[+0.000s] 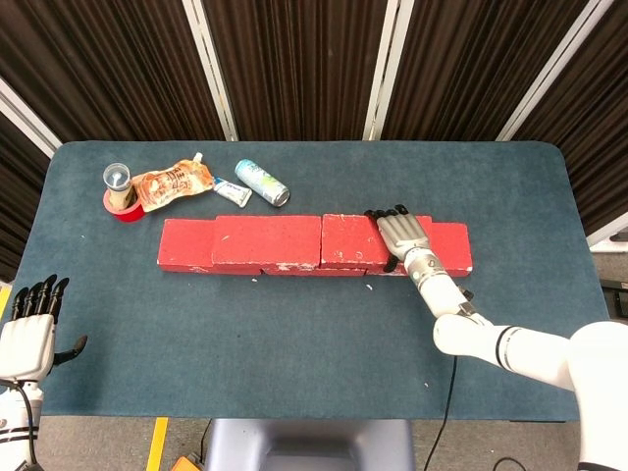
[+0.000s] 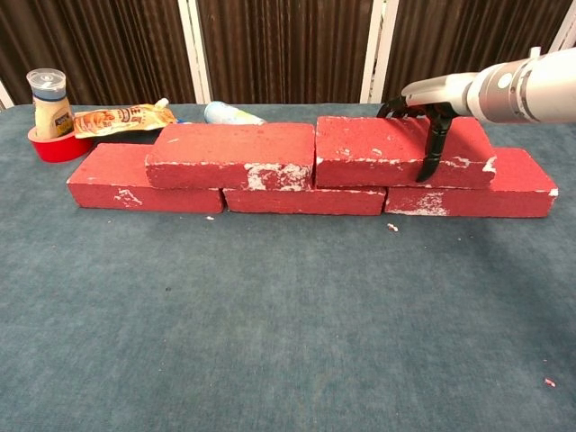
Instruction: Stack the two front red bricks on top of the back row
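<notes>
Two upper red bricks, left (image 2: pixel 230 155) and right (image 2: pixel 396 151), sit atop the back row (image 2: pixel 306 200). Right hand (image 1: pixel 402 234) grasps the right brick; left hand (image 1: pixel 29 334), at 8 o'clock, seems released.
</notes>
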